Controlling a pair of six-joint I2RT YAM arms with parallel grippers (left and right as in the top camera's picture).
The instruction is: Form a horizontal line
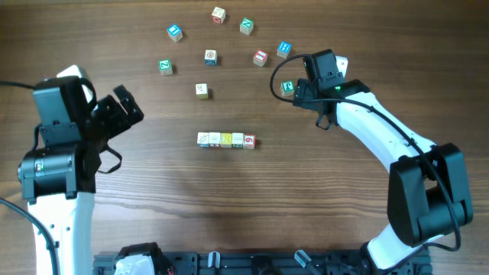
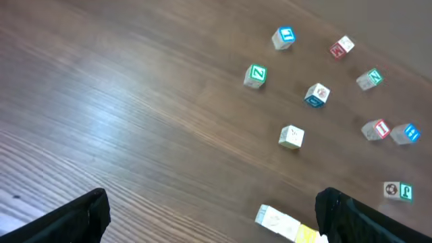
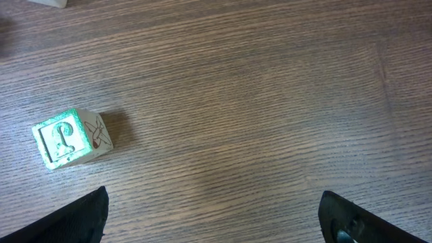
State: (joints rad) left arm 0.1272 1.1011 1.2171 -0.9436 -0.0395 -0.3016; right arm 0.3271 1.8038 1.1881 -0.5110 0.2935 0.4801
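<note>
Wooden table (image 1: 153, 198): brown grain, filling the whole overhead frame and carrying everything listed here. Right arm (image 1: 382, 130): white and black, rising from the lower right corner and reaching up toward the upper right of centre. Left arm (image 1: 57, 153): black and white, standing along the left edge and angling toward the middle. Right gripper (image 3: 212, 216): its fingers are standing wide apart and gripping nothing, and it is hovering over bare wood. Left gripper (image 1: 128, 107): its fingers are likewise spread apart and empty, and it is pointing toward the centre, well apart from any cube. The horizontal line (image 1: 226, 140): five small cubes are sitting edge to edge in a straight row just below the centre of the overhead frame, showing whitish and yellow faces, with a red-marked one at the right end; neither gripper is touching it. Green-faced cube (image 3: 64, 138): it is lying alone at the left of the right wrist view, near the right gripper and clear of its fingers. Loose cubes (image 1: 210, 56): eight more are lying scattered across the upper middle of the overhead frame, showing teal, blue, green, red and whitish faces, each apart from the others.
</note>
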